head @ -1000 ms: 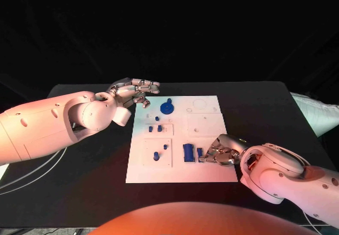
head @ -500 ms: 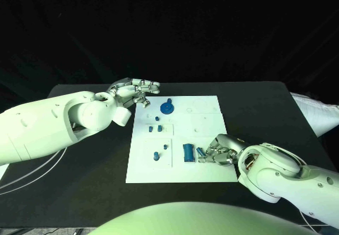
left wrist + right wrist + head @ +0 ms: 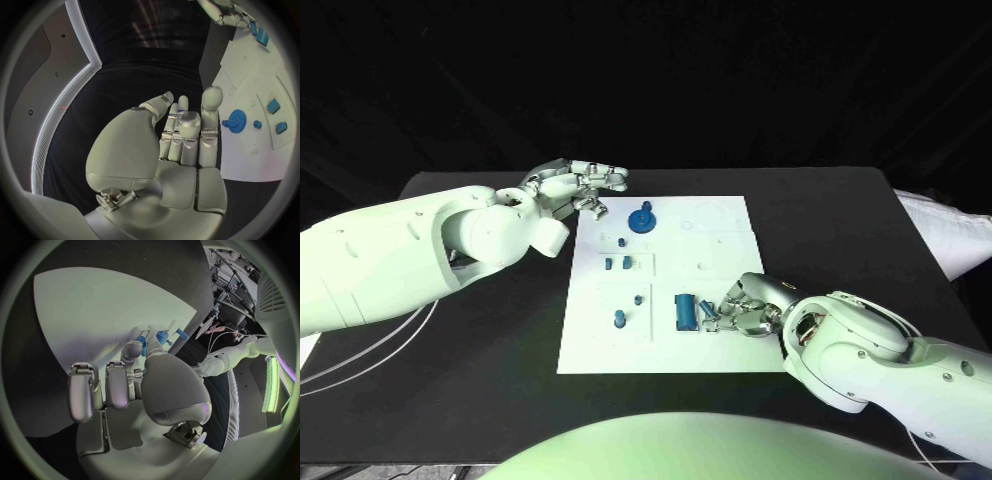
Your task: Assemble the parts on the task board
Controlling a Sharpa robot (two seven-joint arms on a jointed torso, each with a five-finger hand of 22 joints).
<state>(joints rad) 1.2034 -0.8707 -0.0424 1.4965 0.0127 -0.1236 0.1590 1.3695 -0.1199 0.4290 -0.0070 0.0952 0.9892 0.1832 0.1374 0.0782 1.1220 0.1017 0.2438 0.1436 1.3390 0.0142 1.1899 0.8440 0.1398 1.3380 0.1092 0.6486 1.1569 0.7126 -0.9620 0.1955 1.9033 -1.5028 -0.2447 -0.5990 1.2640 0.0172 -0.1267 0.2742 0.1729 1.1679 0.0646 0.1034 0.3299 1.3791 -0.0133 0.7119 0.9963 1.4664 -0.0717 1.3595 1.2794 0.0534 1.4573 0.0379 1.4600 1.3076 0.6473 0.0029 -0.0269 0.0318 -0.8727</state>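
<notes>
1. The right robot hand [image 3: 744, 308] is down at the near right of the flat white rectangular task board [image 3: 733, 352], fingers curled in around a small blue block part [image 3: 710, 309]. It looks pinched between the fingertips, just beside the taller dark-blue rectangular part [image 3: 684, 310].
2. The left robot hand [image 3: 574, 187] hangs over the far left corner of the board, fingers slightly bent with nothing in them, part open and idle.
3. Farther up the board sits a round blue gear-shaped part [image 3: 642, 221], with two small blue square parts [image 3: 617, 263] below it and small blue pegs [image 3: 629, 310] in the left panel.
4. To do this step well, I'd say the right hand should keep the little block square to its recess, lower it straight, and avoid nudging the tall part alongside; only let go once it is seated.
5. The board lies in the middle of a matte black bench [image 3: 473, 330], with darkness behind and a pale cushion-like object [image 3: 949, 235] at the right edge.
</notes>
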